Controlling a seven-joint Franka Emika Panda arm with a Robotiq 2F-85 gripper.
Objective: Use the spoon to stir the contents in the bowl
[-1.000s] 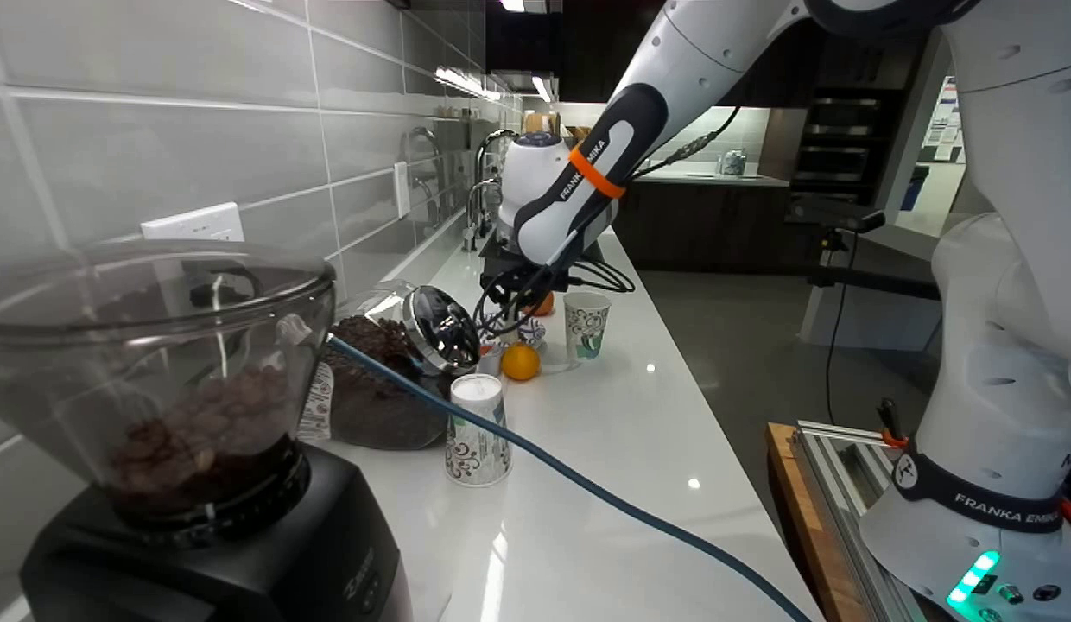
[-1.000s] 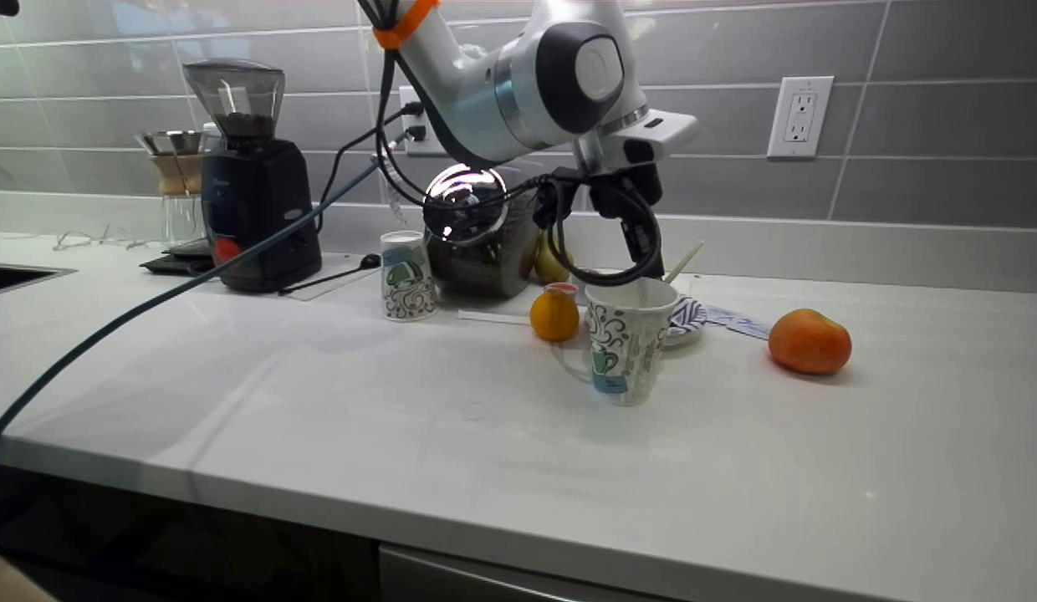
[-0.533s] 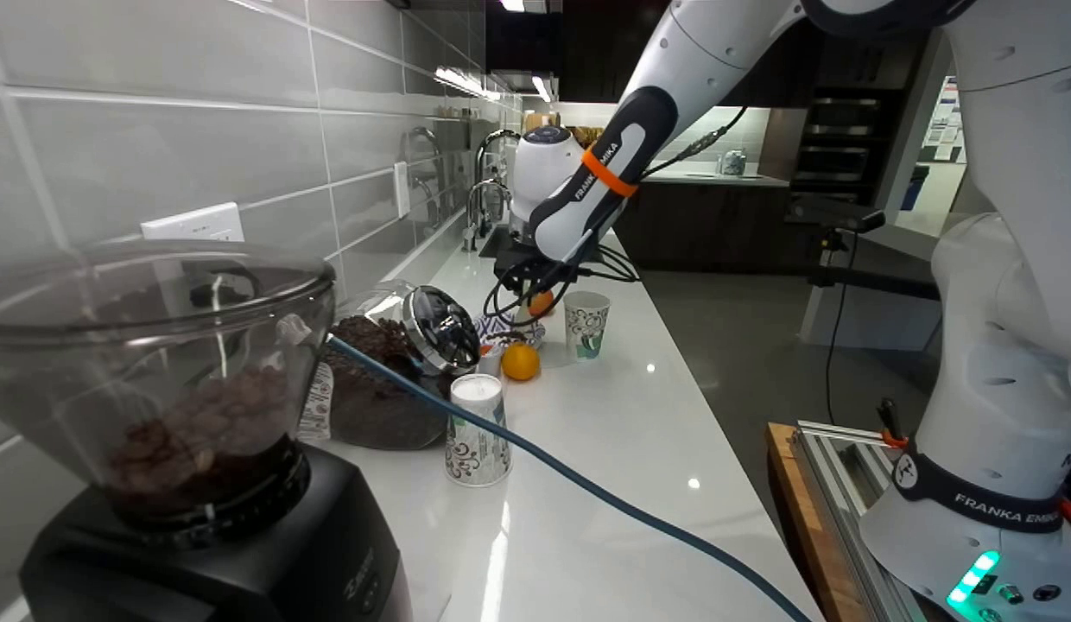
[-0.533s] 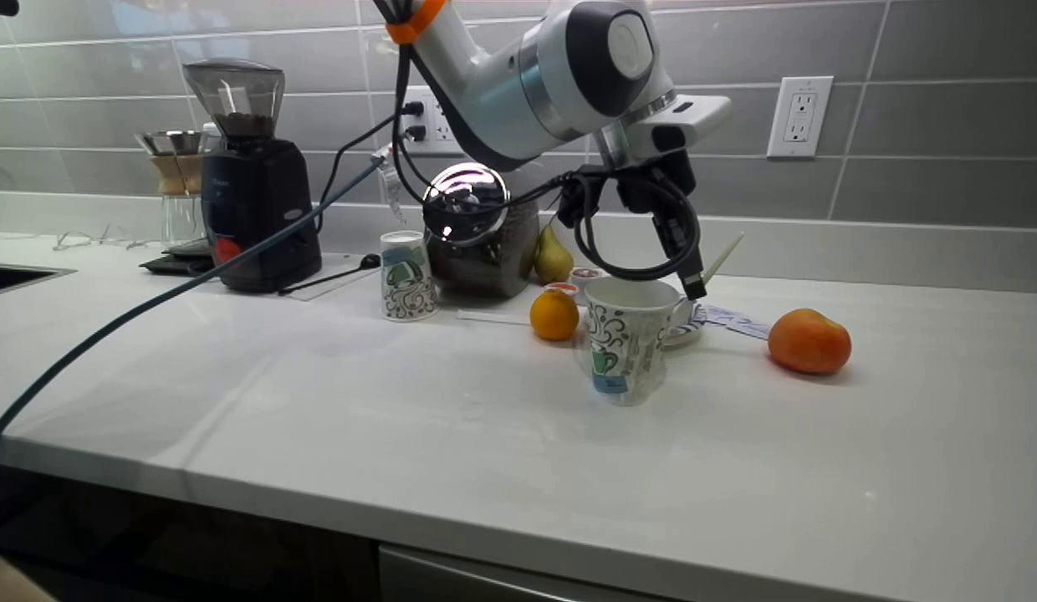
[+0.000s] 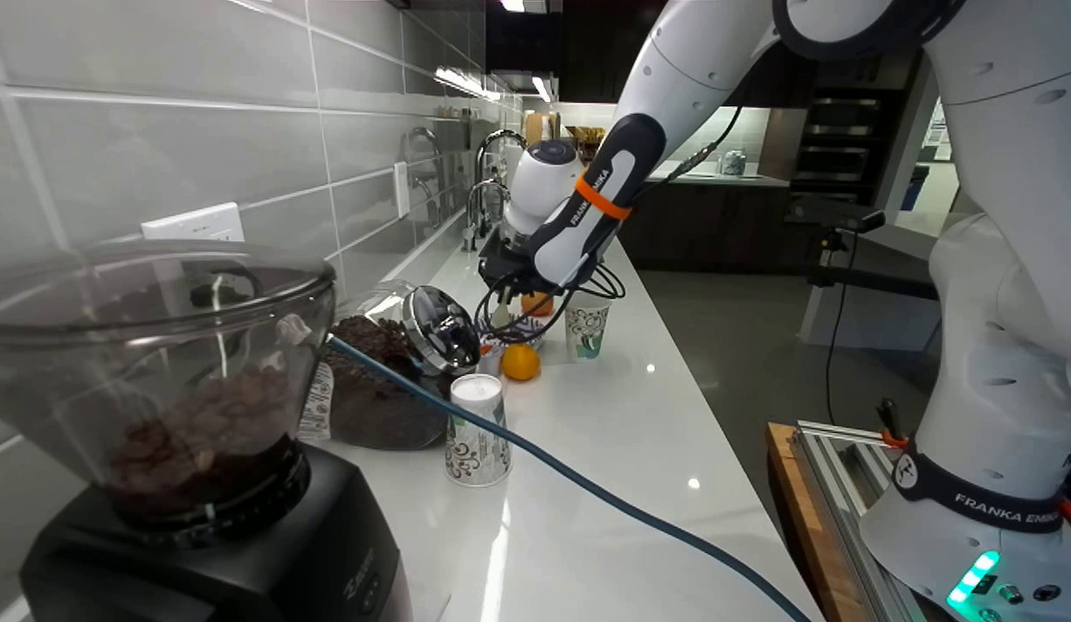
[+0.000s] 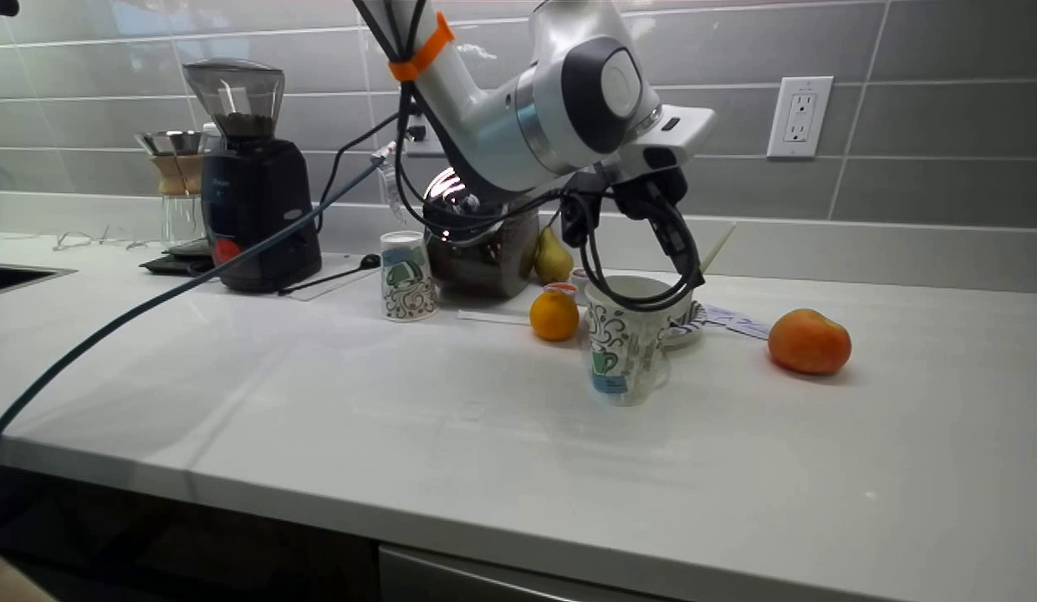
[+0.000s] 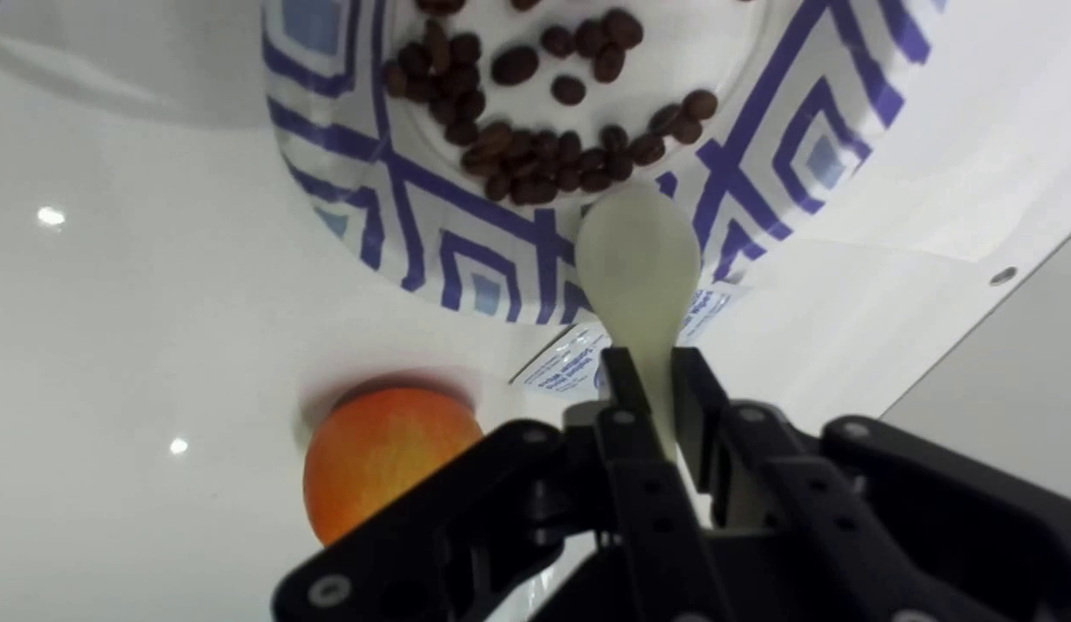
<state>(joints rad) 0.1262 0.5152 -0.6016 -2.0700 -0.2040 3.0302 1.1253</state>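
A patterned paper bowl (image 7: 501, 250) holds coffee beans (image 7: 535, 164), scattered over its white bottom. My gripper (image 7: 652, 358) is shut on a pale spoon (image 7: 635, 259), whose rounded end overlaps the bowl's near rim in the wrist view. Whether spoon and bowl touch, I cannot tell. In an exterior view the bowl (image 6: 684, 333) is mostly behind an upright paper cup, and a thin pale length of the spoon (image 6: 719, 249) slants up to the right past the fingers. Black cables partly cover the bowl (image 5: 527, 326) and my fingers in an exterior view.
The upright paper cup (image 6: 623, 355) stands just in front of the bowl. Near it lie an orange (image 6: 554, 315), a reddish fruit (image 6: 809, 341) and a pear (image 6: 553, 256). A shiny-lidded jar (image 6: 502, 272) and an upside-down cup (image 6: 408, 280) stand further left. A blue hose (image 6: 184, 288) crosses the counter.
Seen in an exterior view, my gripper with the spoon has swung right, then slightly back left. The cups, fruit and jar have stayed put.
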